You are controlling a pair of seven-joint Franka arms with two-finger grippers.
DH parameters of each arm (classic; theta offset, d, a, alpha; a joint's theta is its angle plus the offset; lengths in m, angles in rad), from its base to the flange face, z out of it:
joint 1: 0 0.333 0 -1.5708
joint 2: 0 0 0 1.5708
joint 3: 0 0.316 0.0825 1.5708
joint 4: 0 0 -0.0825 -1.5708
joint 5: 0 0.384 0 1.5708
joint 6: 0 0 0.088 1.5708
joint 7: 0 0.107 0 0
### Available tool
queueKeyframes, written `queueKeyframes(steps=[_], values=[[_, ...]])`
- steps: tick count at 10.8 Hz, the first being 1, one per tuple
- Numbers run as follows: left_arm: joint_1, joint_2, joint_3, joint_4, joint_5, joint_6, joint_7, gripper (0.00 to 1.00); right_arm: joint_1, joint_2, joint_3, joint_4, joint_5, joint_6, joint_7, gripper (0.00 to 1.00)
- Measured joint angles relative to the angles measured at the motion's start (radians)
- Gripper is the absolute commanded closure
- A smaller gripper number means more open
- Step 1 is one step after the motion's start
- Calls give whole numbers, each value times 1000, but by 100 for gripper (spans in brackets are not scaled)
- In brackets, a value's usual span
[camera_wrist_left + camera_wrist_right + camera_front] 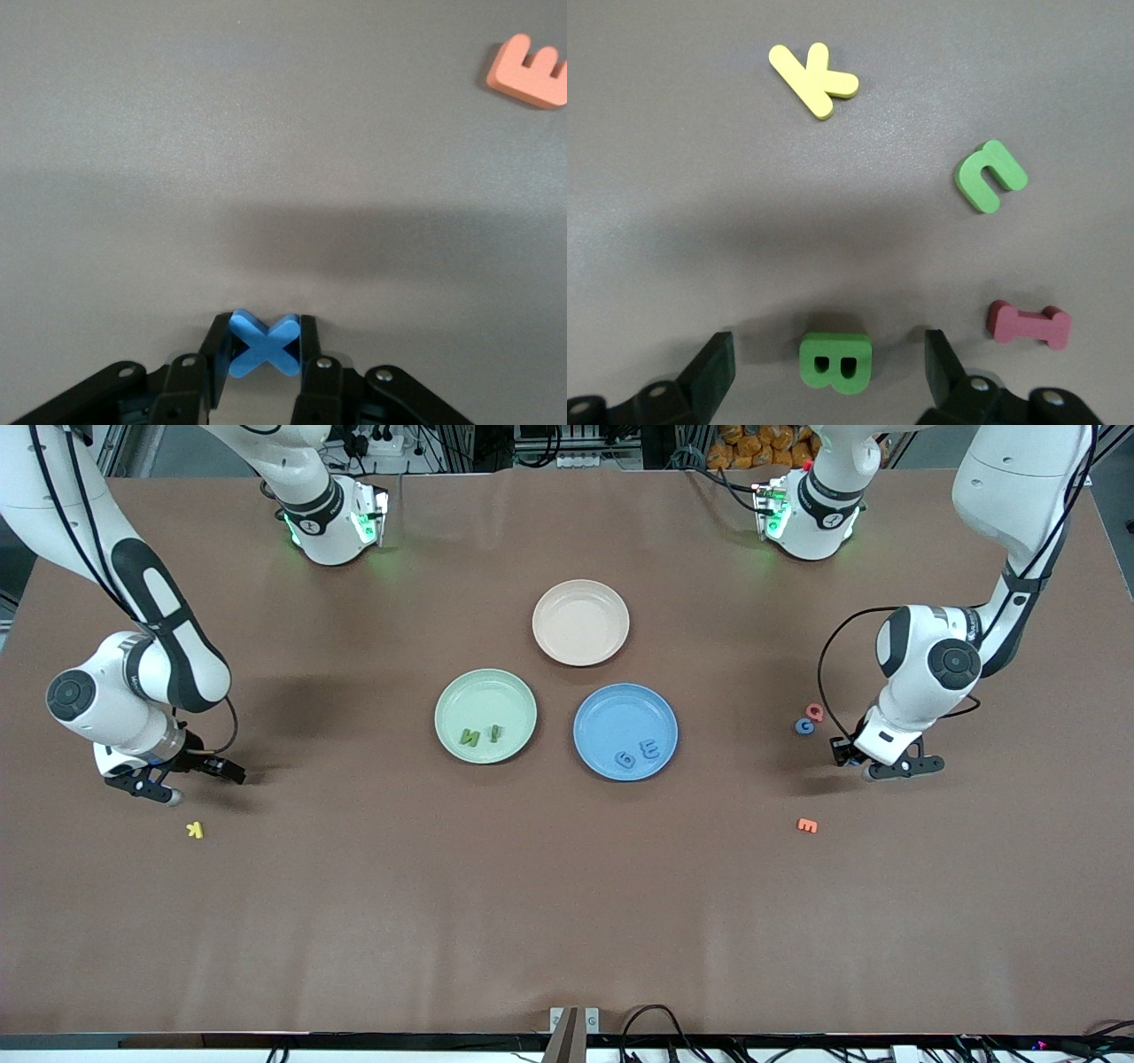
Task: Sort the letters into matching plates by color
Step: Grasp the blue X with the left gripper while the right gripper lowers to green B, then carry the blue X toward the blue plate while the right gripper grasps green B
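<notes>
The table (567, 921) is covered by a matt brown sheet, faintly creased. The plates (485, 716) look like matt, smooth plastic. The letters (835, 361) appear to be soft matt foam. Glossy white shells are seen on the arms (926, 664).

- yellow letter (814, 78): K
- green letter (835, 361): B
- orange letter (529, 71): E
- blue letter (263, 343): X, clamped in left gripper (263, 354)

Brown table (567, 912). Mint green plate (461, 691), blue plate (602, 717), beige plate (580, 622). Blue X (263, 343), orange E (530, 73), yellow K (813, 78), green B (834, 361), dark red I (1029, 324).
</notes>
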State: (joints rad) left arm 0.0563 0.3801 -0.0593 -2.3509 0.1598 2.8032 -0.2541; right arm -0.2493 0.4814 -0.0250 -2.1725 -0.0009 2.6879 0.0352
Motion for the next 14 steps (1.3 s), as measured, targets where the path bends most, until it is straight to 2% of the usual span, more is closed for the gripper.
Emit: queueKeyframes(steps=[3, 6, 9, 13, 14], values=[[0, 0, -8, 6, -1, 0, 0, 100, 0, 0, 0, -1, 0, 0, 0, 32], [0, -16, -58, 28, -40, -50, -1, 100, 0, 0, 0, -2, 0, 2, 0, 47], [-12, -55, -146, 78, -192, -180, -23, 100, 0, -5, 1, -4, 0, 5, 0, 50], [-114, -67, -223, 114, -213, -199, -301, 100, 0, -7, 0, -4, 0, 6, -1, 59], [-128, -67, -239, 120, -214, -201, -354, 100, 0, -7, -1, -5, 0, 6, -1, 65]])
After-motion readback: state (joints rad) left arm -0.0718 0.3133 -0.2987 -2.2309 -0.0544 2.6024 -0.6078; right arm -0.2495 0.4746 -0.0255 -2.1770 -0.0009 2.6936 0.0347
